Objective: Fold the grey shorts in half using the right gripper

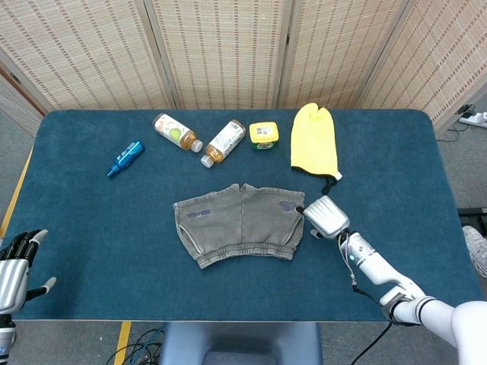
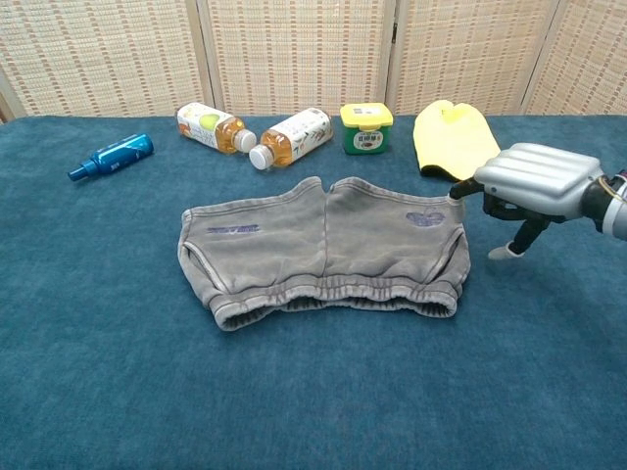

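Grey shorts [image 1: 240, 224] lie flat at centre of the blue desk [image 1: 91, 228], waistband toward the bottom of the frame, leg hems toward the top, small purple print on the leg at frame right. Right robot hand [image 1: 326, 217] sits just beside the shorts' right edge, palm down; in the chest view [image 2: 534, 181] one fingertip reaches to the upper right corner of the cloth, fingers apart, holding nothing. Can't tell if that tip actually touches fabric. Left robot hand [image 1: 17, 262] hangs at the lower left edge of the head view, off the desk, fingers spread, empty; chest view doesn't show it. Handling, as a judgement: soft, light sweat fabric, limp, prob. w/ some grip on the fuzzy desk cover, so it'll drag and bunch rather than slide. Elastic waistband is the thickest, firmest bit. Best hold looks like the right side seam or hem corner nearest the hand, pinching both layers, then lift and carry across toward frame left so leg lands on leg. Pinching one layer only would likely open the leg up. Top of frame, well apart from the shorts: blue bottle [image 1: 125, 158], two tea bottles [image 1: 176, 132] [image 1: 224, 141], yellow-lidded tub [image 1: 264, 136], yellow mitt [image 1: 315, 146].
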